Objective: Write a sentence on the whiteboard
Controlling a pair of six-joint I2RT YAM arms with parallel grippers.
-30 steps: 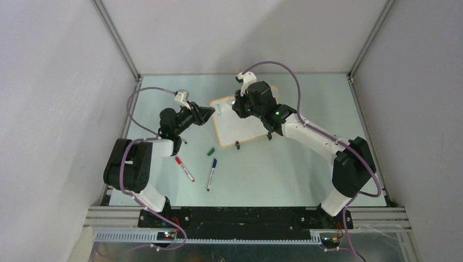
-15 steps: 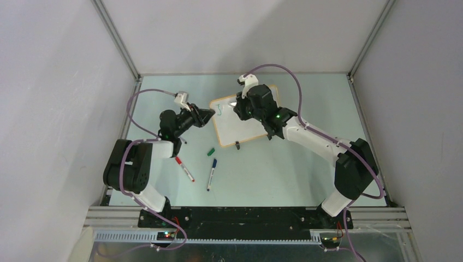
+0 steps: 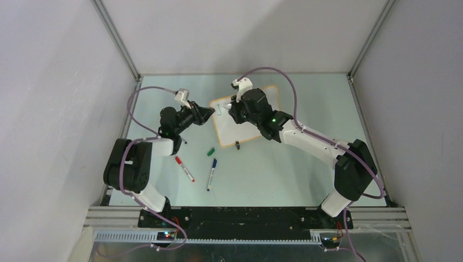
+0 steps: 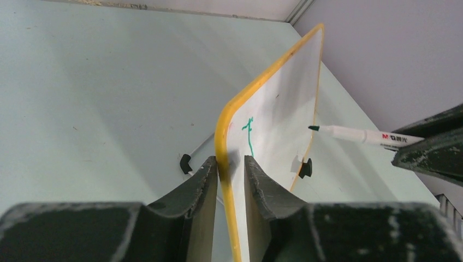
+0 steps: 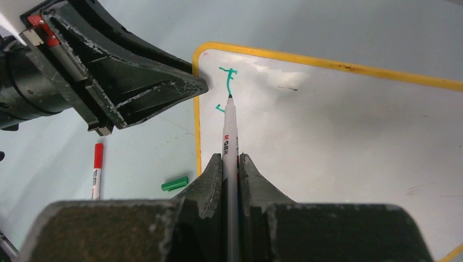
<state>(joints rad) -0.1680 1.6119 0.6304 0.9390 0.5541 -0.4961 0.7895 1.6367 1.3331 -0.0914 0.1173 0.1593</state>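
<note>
One green cap (image 5: 174,183) near whiteboard (image 5: 327,136), in right wrist view, not left.

- A pale green table (image 3: 311,98) fills the floor of the cell, with grey walls on three sides.
- A red marker (image 3: 184,169) lies flat toward the table's 8 o'clock, its capped end pointing to 11 o'clock.
- A blue marker (image 3: 211,174) lies just at the red one's 3 o'clock, apart from it, cap toward 12 o'clock.
- A loose green cap (image 3: 211,152) rests near the blue marker's 12 o'clock.
</note>
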